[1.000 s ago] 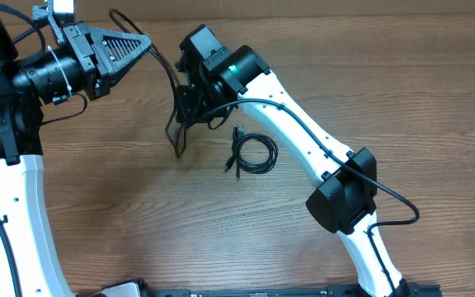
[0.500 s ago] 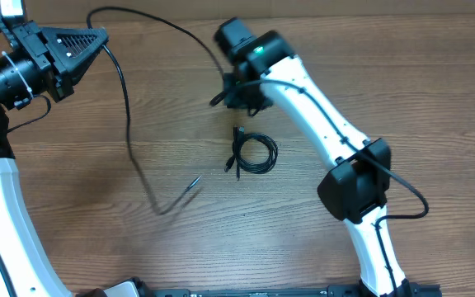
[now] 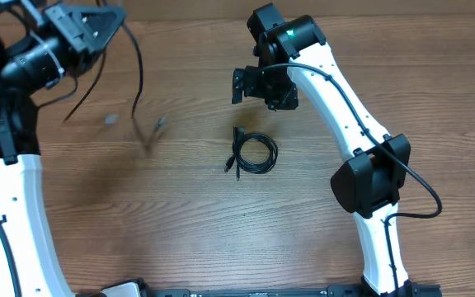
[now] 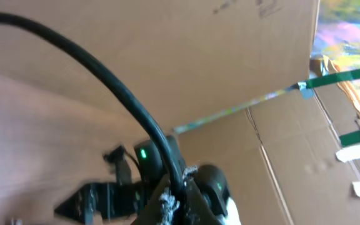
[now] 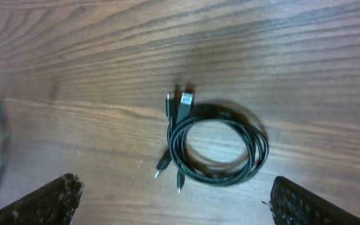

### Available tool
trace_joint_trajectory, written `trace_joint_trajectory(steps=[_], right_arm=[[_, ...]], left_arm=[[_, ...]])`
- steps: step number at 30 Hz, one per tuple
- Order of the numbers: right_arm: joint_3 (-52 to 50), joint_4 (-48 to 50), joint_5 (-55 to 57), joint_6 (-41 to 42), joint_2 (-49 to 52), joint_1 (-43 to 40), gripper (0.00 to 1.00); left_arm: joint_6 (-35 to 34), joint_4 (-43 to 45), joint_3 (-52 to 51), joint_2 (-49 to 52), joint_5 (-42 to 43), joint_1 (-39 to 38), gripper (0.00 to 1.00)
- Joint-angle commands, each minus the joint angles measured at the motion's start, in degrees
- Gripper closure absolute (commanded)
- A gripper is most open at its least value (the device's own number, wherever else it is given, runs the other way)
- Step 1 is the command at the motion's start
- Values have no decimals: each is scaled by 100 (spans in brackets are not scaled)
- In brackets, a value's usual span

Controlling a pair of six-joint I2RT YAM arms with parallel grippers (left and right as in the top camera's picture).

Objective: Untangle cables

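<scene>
The coiled cables are laid flat on the counter, below the right hand and roughly between its fingers, which are spread wide and held clear of the coil. A single cable is clamped in the closed left hand and hangs from it, blurred, well apart from the coil.

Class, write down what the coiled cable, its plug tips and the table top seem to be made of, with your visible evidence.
Coiled cable: black, smooth-looking, bends into loops, so likely rubber or plastic sheathing. Plug tips: pale glint, probably metal. Table top: brown grain lines, matte; wood or wood-look laminate, which cannot be told.
</scene>
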Motion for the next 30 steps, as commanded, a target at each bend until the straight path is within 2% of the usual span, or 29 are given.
trace_joint_trajectory(steps=[1, 9, 14, 22, 23, 25, 30], right_arm=[[188, -105, -138, 83, -629, -24, 5], [188, -365, -87, 76, -1353, -26, 5], [188, -608, 216, 72, -1749, -24, 4], [98, -997, 367, 37, -1821, 260, 4], [98, -997, 367, 59, -1821, 321, 0], [98, -997, 369, 74, -1823, 431, 0], [98, -997, 369, 74, -1821, 715, 0]], left_arm=[[98, 503, 129, 192, -743, -295, 96], [-619, 2293, 129, 1147, -474, -424, 96], [-682, 2420, 129, 1639, -542, -382, 96], [-680, 2387, 129, 2256, -826, 203, 96], [-634, 2376, 129, 2315, -826, 297, 96], [-470, 2345, 129, 2398, -824, 479, 96], [586, 2144, 129, 2507, -1106, 929, 96]])
